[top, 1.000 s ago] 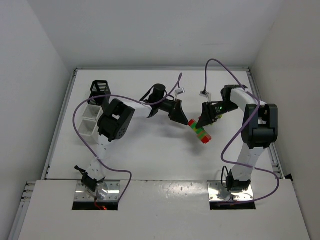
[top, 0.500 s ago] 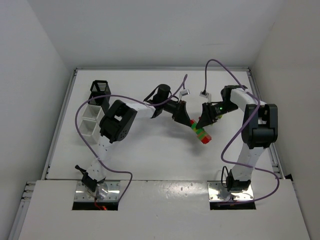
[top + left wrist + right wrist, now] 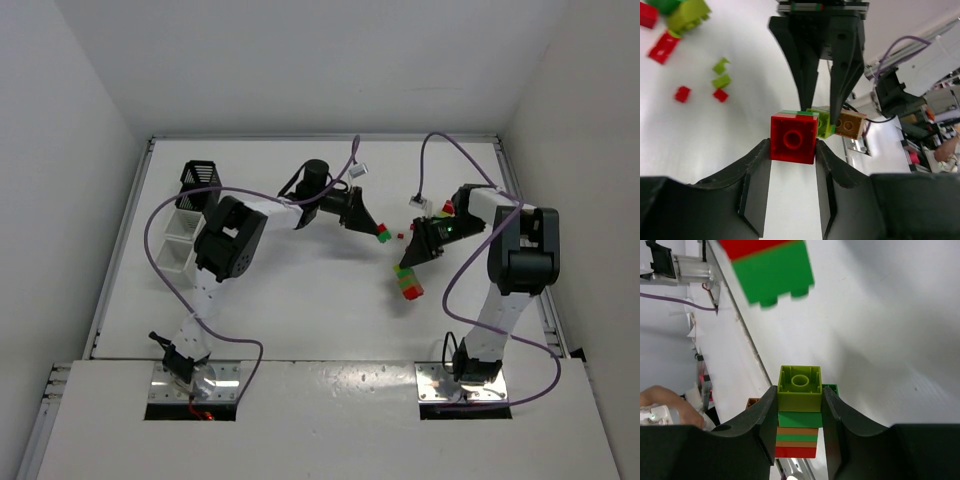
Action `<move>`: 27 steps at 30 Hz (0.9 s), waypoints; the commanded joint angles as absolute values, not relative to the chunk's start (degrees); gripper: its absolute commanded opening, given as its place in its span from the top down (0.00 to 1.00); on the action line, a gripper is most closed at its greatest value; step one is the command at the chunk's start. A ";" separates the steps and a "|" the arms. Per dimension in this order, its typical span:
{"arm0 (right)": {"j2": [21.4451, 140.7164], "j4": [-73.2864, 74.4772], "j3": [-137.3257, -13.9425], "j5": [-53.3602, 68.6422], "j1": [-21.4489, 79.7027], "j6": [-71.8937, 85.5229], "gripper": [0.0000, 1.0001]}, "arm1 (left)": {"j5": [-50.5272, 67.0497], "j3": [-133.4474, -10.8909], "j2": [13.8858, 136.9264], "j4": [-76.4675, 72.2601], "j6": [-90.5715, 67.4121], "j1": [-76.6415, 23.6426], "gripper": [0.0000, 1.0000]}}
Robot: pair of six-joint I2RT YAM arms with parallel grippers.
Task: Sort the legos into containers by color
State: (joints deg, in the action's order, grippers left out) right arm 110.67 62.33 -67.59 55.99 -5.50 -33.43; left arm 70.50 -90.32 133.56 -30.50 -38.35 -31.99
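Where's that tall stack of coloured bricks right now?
In the top view, the stack of bricks is right of the middle of the table, pinched in the right gripper. The left gripper, holding a red-and-green piece, is just up-left of it.

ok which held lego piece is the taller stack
The stack between the right fingers: lime, green, tan and red layers. The left fingers hold only a red-and-green piece.

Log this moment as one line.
left gripper: shut on red-green piece | right gripper: shut on brick stack | piece and stack: apart | loose legos: on table
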 commanded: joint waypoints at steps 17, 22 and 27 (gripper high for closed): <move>110.12 47.97 -75.83 38.41 -5.80 -18.11 0.78 | 58.80 -98.09 130.18 -3.43 -16.96 -31.38 0.72; 107.67 60.34 -84.63 44.02 -5.81 -27.03 0.52 | 62.04 -96.77 125.69 -0.97 -18.98 -32.51 0.73; 105.99 63.28 -84.11 47.02 -4.14 -30.32 0.45 | 62.49 -96.77 123.22 3.16 -16.96 -33.93 0.73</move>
State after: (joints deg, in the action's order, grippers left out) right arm 107.68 58.33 -83.68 43.83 -5.37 -26.37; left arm 60.64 -96.16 128.42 1.17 -18.46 -32.34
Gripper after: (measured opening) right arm 0.545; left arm 0.416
